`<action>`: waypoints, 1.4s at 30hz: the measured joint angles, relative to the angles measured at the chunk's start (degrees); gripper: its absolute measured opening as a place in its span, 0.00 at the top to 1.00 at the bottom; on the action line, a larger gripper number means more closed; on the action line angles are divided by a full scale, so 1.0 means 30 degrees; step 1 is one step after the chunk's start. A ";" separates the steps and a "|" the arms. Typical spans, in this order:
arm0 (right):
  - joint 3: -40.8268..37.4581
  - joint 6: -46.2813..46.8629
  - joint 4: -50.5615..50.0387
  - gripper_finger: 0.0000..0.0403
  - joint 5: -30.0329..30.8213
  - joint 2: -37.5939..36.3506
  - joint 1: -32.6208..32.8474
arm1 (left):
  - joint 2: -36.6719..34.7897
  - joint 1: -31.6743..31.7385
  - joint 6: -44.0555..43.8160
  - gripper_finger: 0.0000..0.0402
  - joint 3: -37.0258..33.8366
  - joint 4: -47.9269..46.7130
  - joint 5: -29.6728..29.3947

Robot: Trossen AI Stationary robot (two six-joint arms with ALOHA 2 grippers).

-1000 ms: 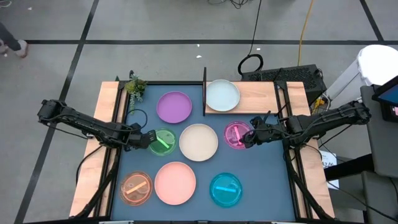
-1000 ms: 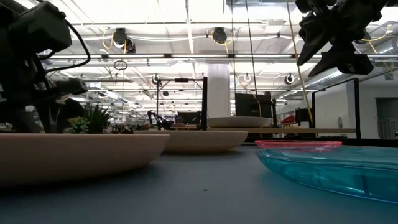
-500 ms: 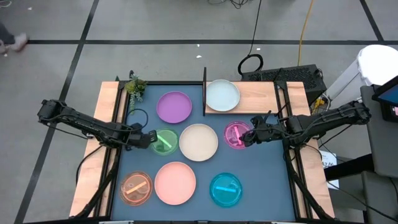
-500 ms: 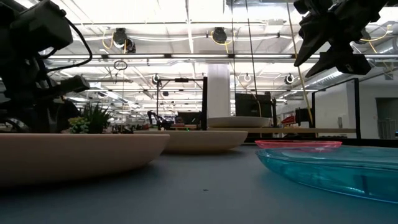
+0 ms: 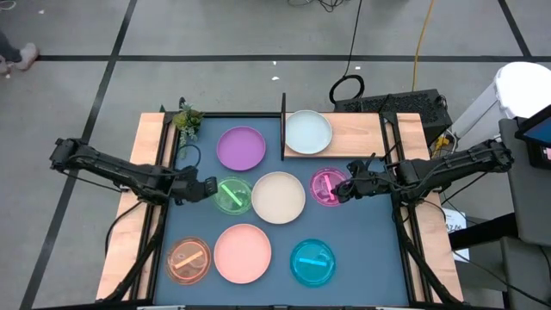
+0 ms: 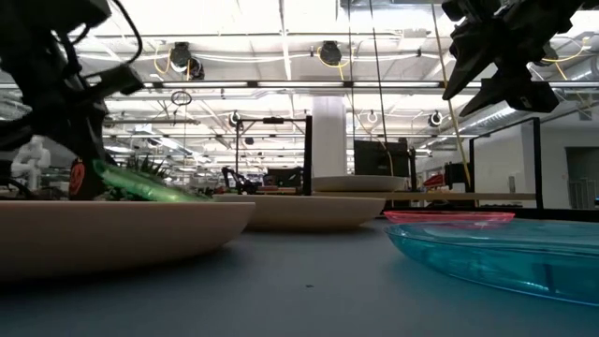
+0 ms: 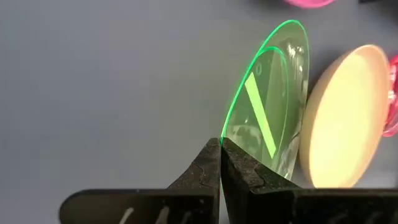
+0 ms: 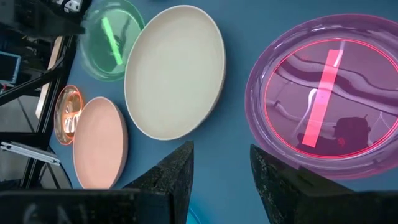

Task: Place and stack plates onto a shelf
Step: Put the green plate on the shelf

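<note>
My left gripper [image 5: 205,188] is shut on the translucent green dish [image 5: 231,195] at the mat's left middle. In the low view the dish [image 6: 140,183] is tilted. My right gripper [image 5: 342,188] hangs open above the magenta dish [image 5: 328,187], touching nothing; in its wrist view the magenta dish [image 8: 326,99] lies flat on the mat. The pale mint plate [image 5: 307,132] rests on the wooden shelf [image 5: 357,135], next to the shelf's black upright panel [image 5: 283,127]. Purple [image 5: 241,148], cream [image 5: 277,196] and pink [image 5: 243,253] plates and orange [image 5: 188,260] and cyan [image 5: 312,263] dishes lie on the mat. My left gripper pinches the green dish's rim [image 7: 225,138] on its left side between the two fingers, coming from the table's left. The held side is raised, so the dish is tilted. Its opposite edge [image 7: 297,93] is down beside the cream plate [image 7: 342,118].
A small potted plant [image 5: 186,119] stands at the mat's far left corner. Wooden strips and black rails run along both sides of the dark blue mat [image 5: 362,241]. Bare mat lies between the cyan dish and the magenta dish.
My left gripper has risen a little, and the green dish has shifted toward the cream plate. The dish's left rim has come up off the mat, so the dish now stands tilted in the low view. My right gripper has stayed still.
</note>
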 joint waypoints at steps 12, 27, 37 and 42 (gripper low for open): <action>0.0000 -0.0088 0.0009 0.65 0.0390 -0.0007 0.0006 | -0.1068 0.0015 0.2153 0.99 0.3413 -0.3615 -0.0381; 0.0000 0.0034 0.1145 0.65 0.0431 -0.0007 0.0001 | -0.1032 0.0007 0.3514 0.99 0.4343 -0.0796 -0.0379; 0.0007 0.1628 0.3709 0.65 0.1421 -0.0007 0.0000 | -0.0224 0.0031 0.3975 0.99 0.4345 0.2023 -0.1483; 0.0007 0.1798 0.4882 0.65 0.1421 0.0000 0.0000 | 0.1213 0.0201 0.4481 0.99 0.4348 0.4005 -0.1588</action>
